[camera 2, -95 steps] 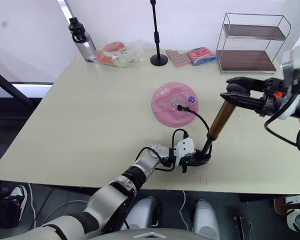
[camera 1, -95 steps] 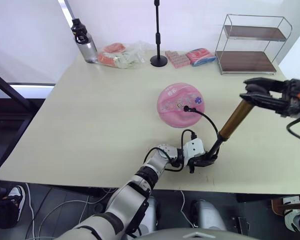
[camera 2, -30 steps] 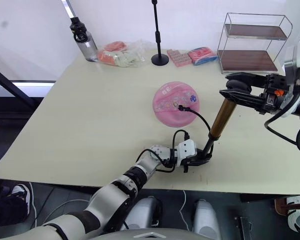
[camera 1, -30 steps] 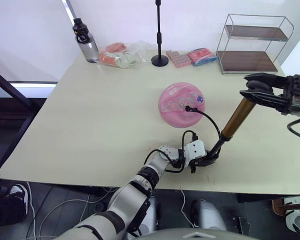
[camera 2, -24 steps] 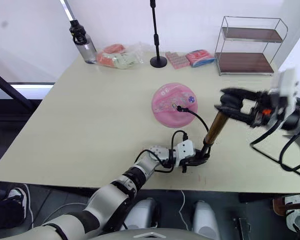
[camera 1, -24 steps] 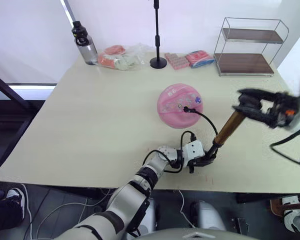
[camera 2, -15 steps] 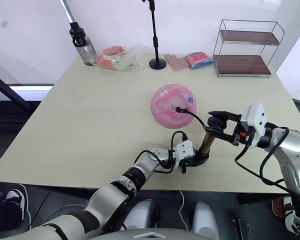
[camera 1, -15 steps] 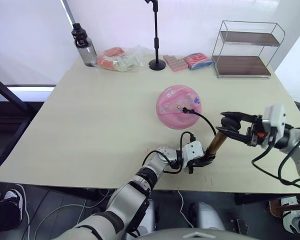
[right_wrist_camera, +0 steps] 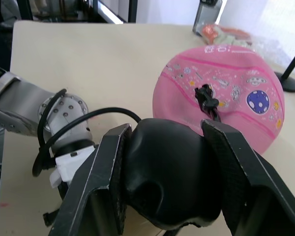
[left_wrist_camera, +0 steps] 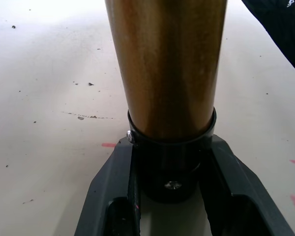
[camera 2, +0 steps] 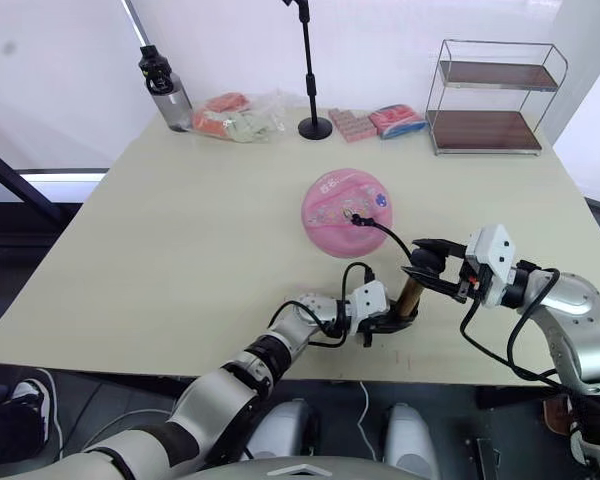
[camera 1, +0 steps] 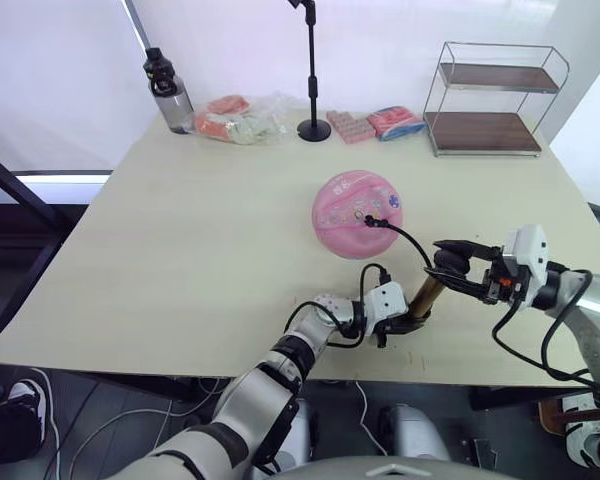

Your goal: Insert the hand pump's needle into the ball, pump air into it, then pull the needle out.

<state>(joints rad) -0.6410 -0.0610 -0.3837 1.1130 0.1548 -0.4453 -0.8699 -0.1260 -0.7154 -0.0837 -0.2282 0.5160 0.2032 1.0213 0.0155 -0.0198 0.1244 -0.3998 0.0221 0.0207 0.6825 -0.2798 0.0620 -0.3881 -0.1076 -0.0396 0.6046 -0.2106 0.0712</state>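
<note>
A lab-like room: a bare table (camera 1: 180, 230) with a microphone stand (camera 1: 314, 70).

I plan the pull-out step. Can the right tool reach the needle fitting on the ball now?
Probably not yet: the right tool is shut on the pump handle. The needle fitting on the ball lies uncovered, but the tool must release first.

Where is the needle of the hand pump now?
In the left eye view, the needle is stuck in the top of the pink ball at mid-table, ahead of both grippers.
</note>
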